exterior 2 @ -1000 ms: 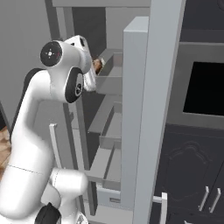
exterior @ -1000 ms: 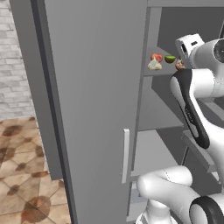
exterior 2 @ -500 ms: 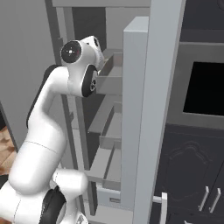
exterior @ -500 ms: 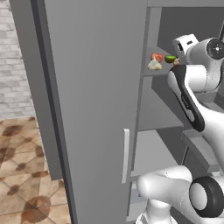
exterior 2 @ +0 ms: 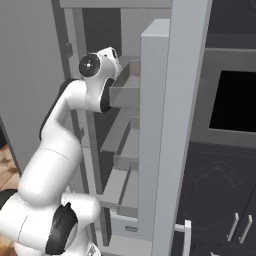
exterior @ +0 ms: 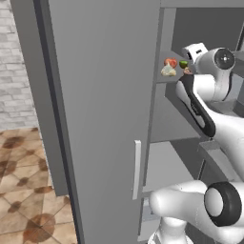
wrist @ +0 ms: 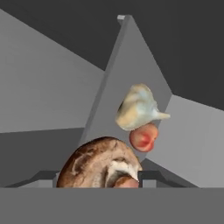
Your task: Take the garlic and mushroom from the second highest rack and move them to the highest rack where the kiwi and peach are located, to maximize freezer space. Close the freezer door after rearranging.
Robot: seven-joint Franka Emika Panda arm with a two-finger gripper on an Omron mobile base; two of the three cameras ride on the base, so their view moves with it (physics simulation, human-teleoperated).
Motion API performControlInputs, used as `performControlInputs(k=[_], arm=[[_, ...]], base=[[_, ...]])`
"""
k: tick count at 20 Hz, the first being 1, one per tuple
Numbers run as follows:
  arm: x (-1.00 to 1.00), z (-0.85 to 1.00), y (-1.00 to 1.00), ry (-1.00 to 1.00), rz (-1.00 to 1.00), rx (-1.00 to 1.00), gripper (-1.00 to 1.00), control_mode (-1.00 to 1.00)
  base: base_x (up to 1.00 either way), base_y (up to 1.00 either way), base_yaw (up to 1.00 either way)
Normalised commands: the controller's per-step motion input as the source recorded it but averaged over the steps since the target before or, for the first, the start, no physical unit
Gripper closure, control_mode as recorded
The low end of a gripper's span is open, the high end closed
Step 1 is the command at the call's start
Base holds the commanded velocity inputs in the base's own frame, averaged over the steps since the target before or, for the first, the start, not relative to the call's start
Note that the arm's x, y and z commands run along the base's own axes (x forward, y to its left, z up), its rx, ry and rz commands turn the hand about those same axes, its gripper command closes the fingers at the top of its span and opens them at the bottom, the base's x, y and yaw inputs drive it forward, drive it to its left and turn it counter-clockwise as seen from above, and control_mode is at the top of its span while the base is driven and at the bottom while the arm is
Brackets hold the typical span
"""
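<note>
Three pieces of produce sit on the highest rack [exterior: 162, 80] in your left base view: the pale garlic [exterior: 167, 70] at the front edge, the red peach [exterior: 170, 62] just behind it, and the green kiwi [exterior: 183, 64] to their right, further along the rack. A small brownish spot at the arm's wrist, just right of the kiwi, is likely the mushroom [exterior: 187, 71], though it is too small there for you to be sure.

Look at the hand view and you get the mushroom [wrist: 101, 164] much closer: its brown cap fills the lower middle of the picture, stem end turned toward the camera, right between the two dark finger tips [wrist: 151, 176]. The gripper [wrist: 98, 180] appears closed around the mushroom, with a tip showing on each side of the cap. Beyond it, the garlic [wrist: 138, 108] lies on the grey rack surface with the peach [wrist: 143, 137] touching it on the near side.

Your arm reaches up from the base into the freezer, its wrist level with the highest rack. The freezer door [exterior: 105, 114] stands open, its handle [exterior: 137, 169] on the edge nearest the arm. In the right base view you see the arm's wrist against the open door bins [exterior 2: 125, 90], with the lower racks [exterior 2: 120, 145] stepping down beneath it.
</note>
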Motion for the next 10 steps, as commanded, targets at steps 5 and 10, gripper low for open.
performControlInputs(k=[5, 10], arm=[[0.51, -0.04, -0.04, 0.01, 0.01, 0.00, 1.00, -1.00], [0.38, -0.05, -0.05, 0.03, 0.01, 0.00, -1.00, -1.00]], base=[[0.00, 0.00, 0.00], [0.00, 0.00, 0.00]])
